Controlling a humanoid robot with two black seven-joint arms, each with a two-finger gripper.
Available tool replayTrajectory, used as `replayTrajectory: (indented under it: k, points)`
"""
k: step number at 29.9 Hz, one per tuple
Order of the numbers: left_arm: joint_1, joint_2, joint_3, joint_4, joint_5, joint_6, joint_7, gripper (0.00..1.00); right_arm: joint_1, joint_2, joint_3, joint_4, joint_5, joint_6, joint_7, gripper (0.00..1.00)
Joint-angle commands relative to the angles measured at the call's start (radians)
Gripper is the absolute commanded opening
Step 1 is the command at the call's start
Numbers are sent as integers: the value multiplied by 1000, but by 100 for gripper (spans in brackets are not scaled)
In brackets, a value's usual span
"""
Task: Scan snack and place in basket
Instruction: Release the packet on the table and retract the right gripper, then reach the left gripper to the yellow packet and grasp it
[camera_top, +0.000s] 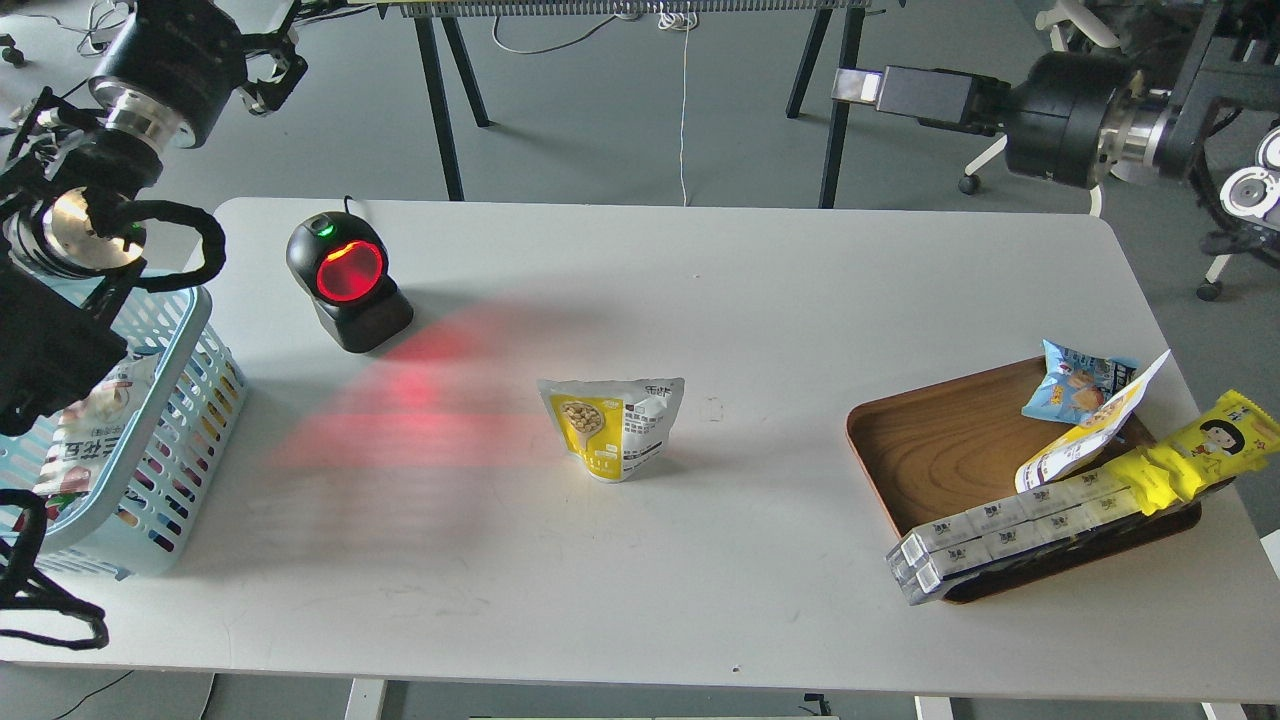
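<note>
The white table (700, 560) fills my view. At nine o'clock the light blue basket (190, 400) sits on its left edge; at four o'clock lies the wooden tray (940, 450) of packs. The scanner (345, 280) glows red at ten o'clock. The snack (612, 425) stands upright at centre, untouched. My right gripper (860, 87) at one o'clock and left gripper (262, 70) at eleven: finger spread I cannot tell.

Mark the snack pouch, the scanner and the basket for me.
snack pouch (612, 428): head view, middle of its front face.
scanner (349, 271): head view, on its glowing red window.
basket (190, 400): head view, on its slotted right side wall.
</note>
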Motion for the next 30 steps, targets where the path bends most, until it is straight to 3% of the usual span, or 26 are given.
replayTrajectory:
  k: [1, 6, 11, 14, 23, 28, 30]
  points:
    - [4, 73, 1, -106, 62, 0, -3, 98, -93, 5, 85, -59, 141, 4, 0, 94]
    - [15, 275, 59, -353, 186, 0, -14, 98, -184, 10, 189, -122, 363, 81, 0, 94]
    - [16, 435, 121, -513, 287, 0, -28, 98, -262, 14, 269, -169, 627, 86, 0, 94]
    - [1, 461, 116, -586, 436, 0, -37, 98, -323, 60, 316, -255, 843, 86, 0, 94]
    - [-50, 475, 118, -890, 1094, 0, -42, 98, -503, 174, 629, -432, 1080, 89, 0, 94]
    - [-76, 478, 115, -1071, 1462, 0, -120, 98, -616, 266, 882, -525, 1082, 95, 0, 96]
    - [-97, 474, 116, -1123, 1600, 0, -130, 98, -633, 315, 945, -579, 1082, 112, 0, 97]
